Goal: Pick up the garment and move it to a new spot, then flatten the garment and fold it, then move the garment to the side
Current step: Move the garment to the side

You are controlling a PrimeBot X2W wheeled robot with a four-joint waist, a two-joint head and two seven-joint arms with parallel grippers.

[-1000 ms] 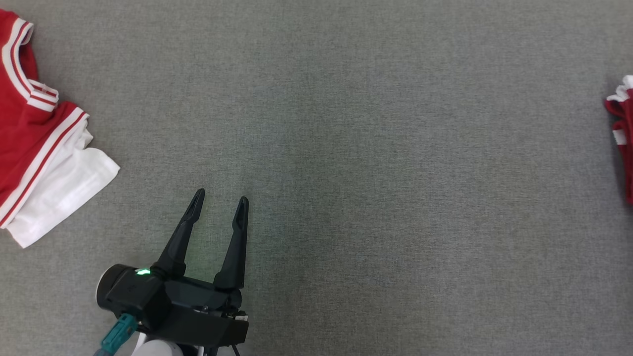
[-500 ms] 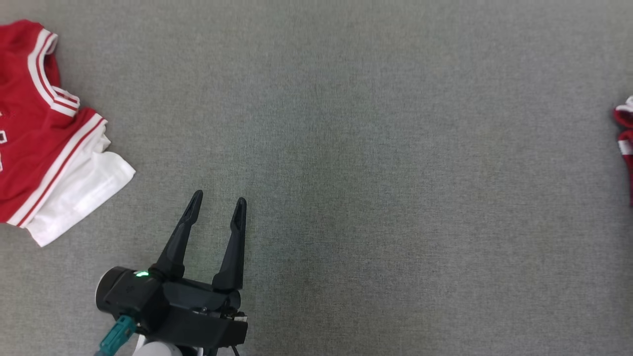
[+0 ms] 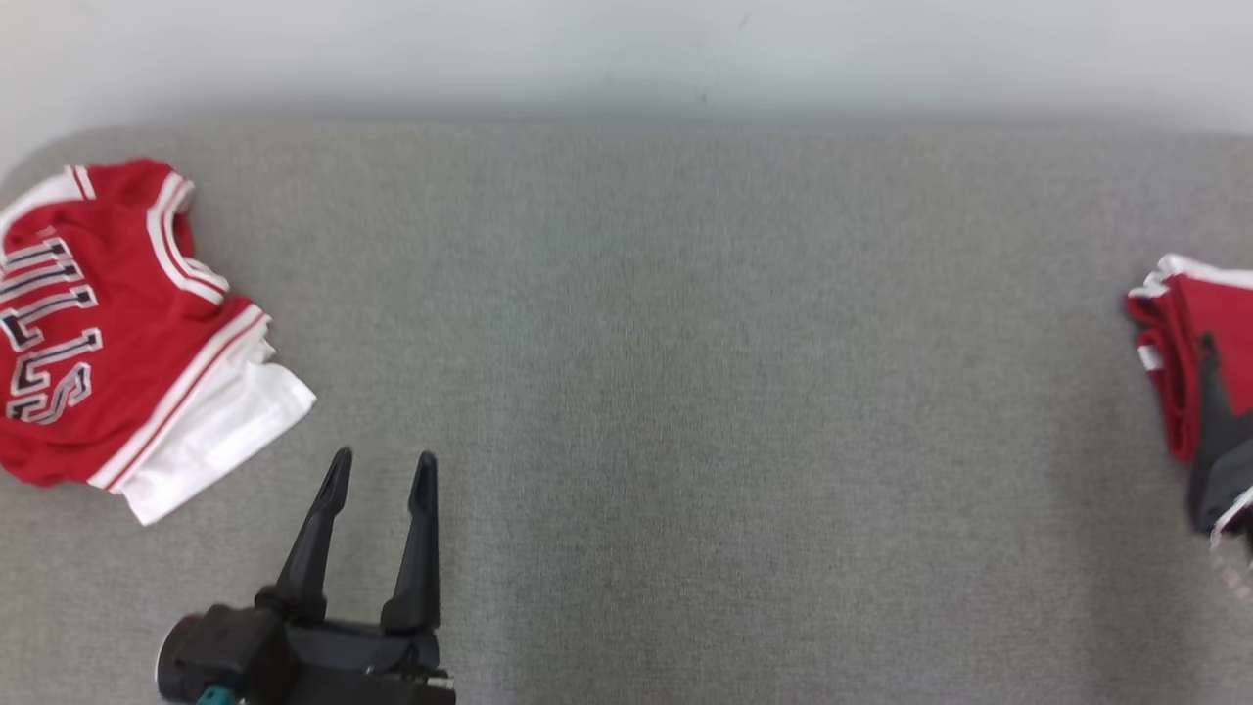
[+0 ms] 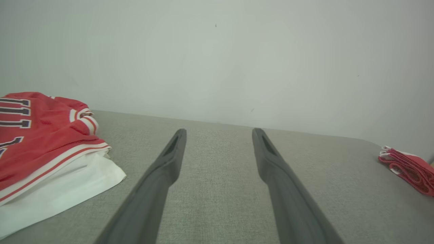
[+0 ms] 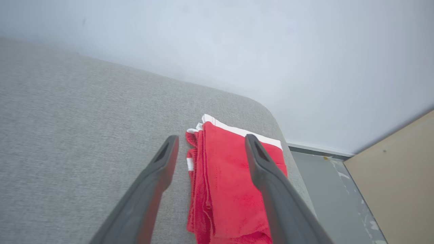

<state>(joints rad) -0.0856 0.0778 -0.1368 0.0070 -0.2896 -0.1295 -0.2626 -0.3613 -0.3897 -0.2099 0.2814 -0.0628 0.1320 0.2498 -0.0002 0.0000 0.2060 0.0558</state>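
Two sets of jaws standing wide, gripping nothing, left gripper (image 3: 383,455) hovering over grey surface (image 3: 685,392) near a jersey (image 3: 98,323), right gripper (image 5: 211,137) hanging above folded garment (image 5: 234,189) lying at surface's right end.

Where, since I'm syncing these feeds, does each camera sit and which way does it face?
Head view: on the head, facing forward-down over the grey upholstered surface to the wall; open left gripper at lower left.
Left wrist view: on that wrist, looking along the left gripper, across the surface toward the wall.
Right wrist view: on that wrist, looking along the open right gripper onto the folded red garment.
Shared: head and left wrist views both show the red lettered jersey.
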